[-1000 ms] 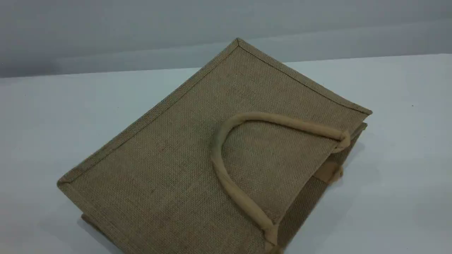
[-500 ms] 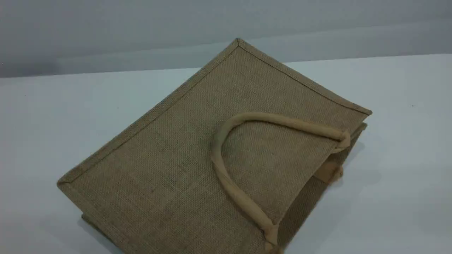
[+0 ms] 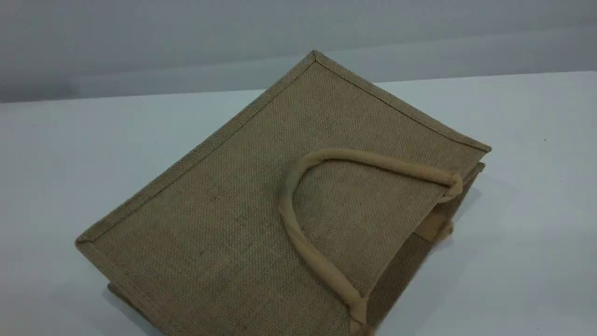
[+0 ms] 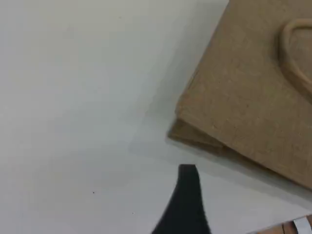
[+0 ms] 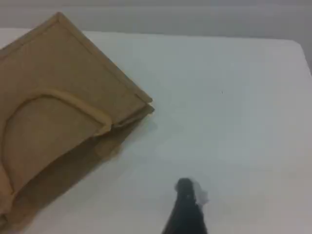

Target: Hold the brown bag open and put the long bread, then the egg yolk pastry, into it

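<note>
The brown bag [image 3: 256, 186] lies flat on its side on the white table, its mouth turned to the lower right. Its upper loop handle [image 3: 373, 161] rests on the top panel, and a bit of the lower handle [image 3: 438, 228] peeks out beneath. The long bread and the egg yolk pastry are out of view. Neither arm shows in the scene view. My left black fingertip [image 4: 187, 178] hovers over bare table near a corner of the bag [image 4: 253, 87]. My right fingertip [image 5: 185, 190] hangs to the right of the bag [image 5: 58, 87]. Nothing is held by either.
The white table [image 3: 513, 140] ends at a grey wall behind the bag. The table's edge [image 4: 273, 225] shows at the bottom right of the left wrist view, and its far right corner [image 5: 297, 44] shows in the right wrist view.
The bag lies as before. Only faint shadows on the table to its right have shifted slightly.
</note>
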Controlling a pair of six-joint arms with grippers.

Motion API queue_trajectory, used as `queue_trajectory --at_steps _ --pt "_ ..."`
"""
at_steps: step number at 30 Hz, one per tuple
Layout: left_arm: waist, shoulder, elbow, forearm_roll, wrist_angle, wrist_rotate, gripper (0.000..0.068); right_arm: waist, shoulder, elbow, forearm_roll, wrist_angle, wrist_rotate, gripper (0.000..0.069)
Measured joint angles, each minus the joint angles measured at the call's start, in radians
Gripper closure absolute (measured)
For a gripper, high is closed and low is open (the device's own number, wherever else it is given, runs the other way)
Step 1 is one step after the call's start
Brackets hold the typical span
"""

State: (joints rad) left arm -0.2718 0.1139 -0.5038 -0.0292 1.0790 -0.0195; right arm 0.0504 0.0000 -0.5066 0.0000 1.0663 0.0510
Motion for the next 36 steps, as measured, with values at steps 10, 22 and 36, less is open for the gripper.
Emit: queue_trajectory --at_steps 10,22,36 --pt "0.213 -0.064 0.0 -0.006 0.001 0.009 0.0116 0.0 0.0 0.0 0.0 -0.002 0.0 0.017" --pt "0.219 -0.114 0.0 -0.004 0.001 0.007 0.0116 0.0 0.0 0.0 0.0 -0.002 0.0 0.017" --pt "0.219 -0.114 0.0 -0.004 0.001 0.008 0.0116 0.0 0.0 0.0 0.0 -0.002 0.0 0.017"
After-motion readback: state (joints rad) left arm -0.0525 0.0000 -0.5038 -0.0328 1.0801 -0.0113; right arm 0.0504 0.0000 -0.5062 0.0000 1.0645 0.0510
